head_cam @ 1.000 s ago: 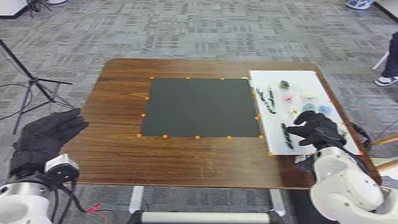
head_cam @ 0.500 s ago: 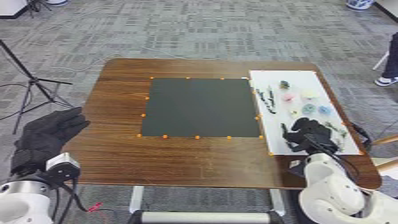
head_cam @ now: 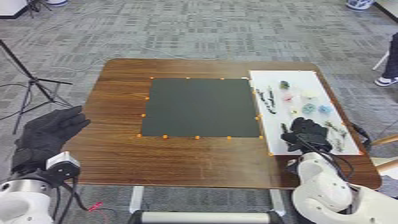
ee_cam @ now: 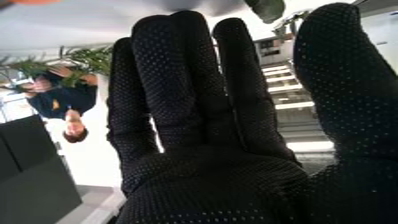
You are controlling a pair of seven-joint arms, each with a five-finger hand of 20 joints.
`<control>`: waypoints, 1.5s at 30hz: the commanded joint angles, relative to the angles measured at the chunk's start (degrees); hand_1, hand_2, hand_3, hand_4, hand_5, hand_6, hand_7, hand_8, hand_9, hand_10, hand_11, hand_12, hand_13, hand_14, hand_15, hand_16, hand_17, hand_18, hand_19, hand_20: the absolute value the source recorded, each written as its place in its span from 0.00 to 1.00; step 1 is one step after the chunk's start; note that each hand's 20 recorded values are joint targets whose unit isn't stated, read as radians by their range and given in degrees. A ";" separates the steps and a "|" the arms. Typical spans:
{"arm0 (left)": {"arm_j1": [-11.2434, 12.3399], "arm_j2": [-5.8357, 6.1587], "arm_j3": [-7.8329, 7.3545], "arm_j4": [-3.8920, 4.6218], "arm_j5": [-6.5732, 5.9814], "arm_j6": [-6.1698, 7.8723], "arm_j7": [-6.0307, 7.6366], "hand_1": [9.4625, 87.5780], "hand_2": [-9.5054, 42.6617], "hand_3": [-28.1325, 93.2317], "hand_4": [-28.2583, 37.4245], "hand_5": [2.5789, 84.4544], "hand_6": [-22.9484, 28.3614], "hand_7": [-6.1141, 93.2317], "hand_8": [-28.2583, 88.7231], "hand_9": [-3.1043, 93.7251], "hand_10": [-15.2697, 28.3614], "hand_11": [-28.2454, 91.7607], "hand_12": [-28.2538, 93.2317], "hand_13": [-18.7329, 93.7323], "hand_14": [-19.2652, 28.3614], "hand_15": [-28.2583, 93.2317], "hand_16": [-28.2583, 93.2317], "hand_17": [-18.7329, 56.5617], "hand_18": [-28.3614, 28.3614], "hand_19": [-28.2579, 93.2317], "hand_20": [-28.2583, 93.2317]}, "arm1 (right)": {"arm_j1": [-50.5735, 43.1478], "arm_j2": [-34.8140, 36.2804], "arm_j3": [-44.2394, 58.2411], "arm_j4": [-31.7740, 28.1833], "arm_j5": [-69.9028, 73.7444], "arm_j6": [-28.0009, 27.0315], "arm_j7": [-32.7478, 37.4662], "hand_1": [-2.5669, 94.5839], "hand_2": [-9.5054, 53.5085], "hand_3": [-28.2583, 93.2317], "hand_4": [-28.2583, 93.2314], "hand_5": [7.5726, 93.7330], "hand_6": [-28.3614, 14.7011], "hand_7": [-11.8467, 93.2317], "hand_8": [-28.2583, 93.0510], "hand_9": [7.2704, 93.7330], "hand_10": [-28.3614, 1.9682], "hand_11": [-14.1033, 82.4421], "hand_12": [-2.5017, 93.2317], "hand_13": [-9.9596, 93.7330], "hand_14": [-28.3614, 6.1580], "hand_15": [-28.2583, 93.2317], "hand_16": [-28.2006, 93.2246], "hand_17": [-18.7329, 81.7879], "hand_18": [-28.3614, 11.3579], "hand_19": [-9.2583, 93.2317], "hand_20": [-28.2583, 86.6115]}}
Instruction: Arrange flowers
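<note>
Black-gloved, the empty right hand (head_cam: 308, 134), fingers outstretched, could knock the green sprigs (head_cam: 338, 131) askew if it lowers too close beside them.

On the counter (head_cam: 178, 165), we have the mat (head_cam: 200, 107) left of the sheet (head_cam: 298, 75), which lies just beside it. On the sheet, we see stems (head_cam: 271, 100) near its left edge, flowers (head_cam: 309, 107) to their right, and sprigs (head_cam: 340, 131) nearer us.
</note>
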State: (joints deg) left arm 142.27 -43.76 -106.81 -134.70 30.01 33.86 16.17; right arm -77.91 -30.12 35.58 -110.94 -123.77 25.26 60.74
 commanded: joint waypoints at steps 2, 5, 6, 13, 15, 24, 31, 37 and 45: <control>-0.47 -2.04 -0.87 0.10 2.07 -1.84 -2.89 0.21 0.27 0.93 0.08 0.63 0.72 0.25 0.15 0.50 0.84 0.55 0.32 0.46 0.91 0.70 0.15 0.17 0.81 0.61 0.33 | -1.73 -3.70 -4.45 5.27 -6.08 -2.94 4.40 0.44 0.00 0.89 0.01 0.53 0.56 0.49 0.07 0.60 0.38 0.61 0.23 0.66 0.42 0.83 0.36 0.41 0.15 0.95 0.22; -0.32 -2.23 -1.12 0.05 2.22 -1.85 -3.03 0.22 0.27 0.93 0.09 0.63 0.72 0.25 0.15 0.50 0.84 0.55 0.32 0.46 0.91 0.70 0.15 0.17 0.82 0.61 0.33 | -2.29 -4.73 -5.11 6.03 -6.90 -3.94 5.06 0.44 0.00 0.89 0.01 0.53 0.56 0.50 0.07 0.60 0.38 0.63 0.23 0.67 0.42 0.83 0.36 0.41 0.14 0.95 0.21; 0.05 -2.34 -1.34 -0.08 2.21 -1.81 -3.03 0.22 0.27 0.93 0.09 0.63 0.72 0.25 0.15 0.50 0.84 0.55 0.32 0.46 0.91 0.70 0.15 0.17 0.82 0.61 0.33 | -2.64 -4.94 -5.03 5.99 -6.29 -4.04 4.72 0.44 0.00 0.89 0.01 0.53 0.55 0.50 0.07 0.60 0.38 0.64 0.23 0.67 0.42 0.83 0.36 0.41 0.14 0.96 0.21; -0.10 -2.22 -1.38 0.06 1.93 -1.63 -2.61 0.22 0.27 0.93 0.09 0.63 0.72 0.25 0.15 0.50 0.84 0.55 0.32 0.46 0.91 0.70 0.15 0.17 0.82 0.61 0.33 | -2.24 -5.92 -6.25 6.23 -5.38 -4.66 4.15 0.43 0.00 0.89 0.01 0.54 0.55 0.51 0.06 0.60 0.37 0.64 0.23 0.67 0.41 0.84 0.37 0.41 0.14 0.96 0.20; -0.09 -2.12 -1.14 0.11 1.77 -1.60 -2.41 0.22 0.27 0.93 0.09 0.63 0.72 0.25 0.15 0.51 0.84 0.55 0.32 0.46 0.91 0.70 0.15 0.17 0.82 0.61 0.33 | -2.54 -6.18 -5.92 6.21 -4.52 -5.14 3.85 0.43 0.00 0.88 0.01 0.54 0.55 0.51 0.06 0.60 0.37 0.64 0.23 0.67 0.40 0.84 0.37 0.41 0.13 0.96 0.19; 0.56 -1.39 -1.54 -0.02 1.08 -1.06 -1.29 0.22 0.27 0.94 0.09 0.63 0.72 0.25 0.15 0.51 0.84 0.55 0.32 0.46 0.91 0.70 0.15 0.18 0.82 0.61 0.33 | -1.72 -5.80 -7.12 4.96 1.80 -10.32 0.85 0.41 0.00 0.88 0.01 0.54 0.54 0.48 0.06 0.60 0.36 0.62 0.22 0.66 0.38 0.83 0.37 0.40 0.12 0.96 0.18; 0.15 -1.78 -1.62 0.16 1.32 -1.55 -1.75 0.21 0.27 0.94 0.09 0.63 0.72 0.25 0.15 0.51 0.84 0.55 0.32 0.46 0.91 0.70 0.15 0.18 0.82 0.61 0.33 | -0.82 -7.42 -9.10 6.28 1.98 -13.01 1.06 0.43 0.00 0.88 0.01 0.54 0.55 0.48 0.07 0.61 0.37 0.63 0.23 0.66 0.39 0.84 0.37 0.40 0.12 0.96 0.19; -0.16 -2.23 -1.96 0.23 2.01 -1.96 -2.50 0.22 0.27 0.94 0.09 0.63 0.72 0.25 0.15 0.51 0.84 0.55 0.32 0.46 0.91 0.70 0.15 0.18 0.81 0.61 0.33 | -1.09 -8.36 -10.18 7.70 0.41 -12.50 2.08 0.49 0.00 0.85 0.00 0.56 0.57 0.53 0.15 0.66 0.46 0.60 0.29 0.69 0.43 0.83 0.37 0.42 0.13 0.97 0.18; 0.69 -2.17 -2.30 0.09 1.39 -1.57 -1.81 0.22 0.26 0.94 0.10 0.63 0.72 0.25 0.15 0.51 0.84 0.55 0.32 0.46 0.91 0.70 0.15 0.18 0.82 0.61 0.33 | -1.84 -8.85 -10.50 9.01 -1.01 -11.64 2.74 0.63 0.00 0.82 0.00 0.66 0.66 0.63 0.20 0.83 0.70 0.46 0.41 0.76 0.64 0.75 0.47 0.46 0.17 0.99 0.18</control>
State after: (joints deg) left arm 142.08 -45.40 -108.61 -134.46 31.55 32.55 14.27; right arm -71.69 -36.33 31.63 -107.15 -127.93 14.38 63.08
